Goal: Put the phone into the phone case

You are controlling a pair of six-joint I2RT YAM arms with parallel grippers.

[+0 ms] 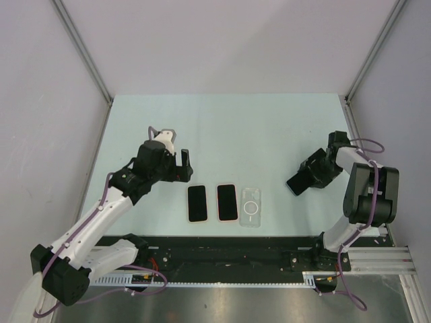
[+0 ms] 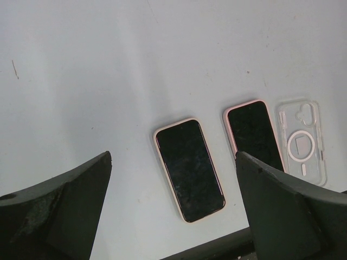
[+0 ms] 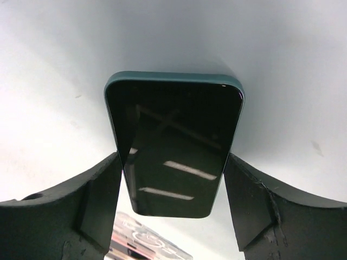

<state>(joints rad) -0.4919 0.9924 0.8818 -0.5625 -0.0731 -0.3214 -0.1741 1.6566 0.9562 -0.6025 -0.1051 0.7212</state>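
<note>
On the left, the left arm reaches forward over the pale desk, and the left jaws stand wide apart with nothing between them, hanging just behind and to the left of a short row of three things near the desk's front edge. Leftmost in that row is a dark-screened phone with a pink rim, lying flat and face up. Just beside it, with a narrow strip of desk between, is a second pink-rimmed phone, also flat and face up. To its right, close but not touching in the left wrist view, lies the clear phone case, flat on the desk, showing a white ring and a short bar below it. Well to the right of the row, the right arm bends back toward the middle. The right jaws are clamped on the long sides of a teal-edged phone, whose dark screen faces the wrist camera. This phone is held apart from the case, to its right, and looks tilted in the overhead view. Whether its far end touches the desk cannot be told. A corner of the clear case shows below the phone's near end in the right wrist view.
</note>
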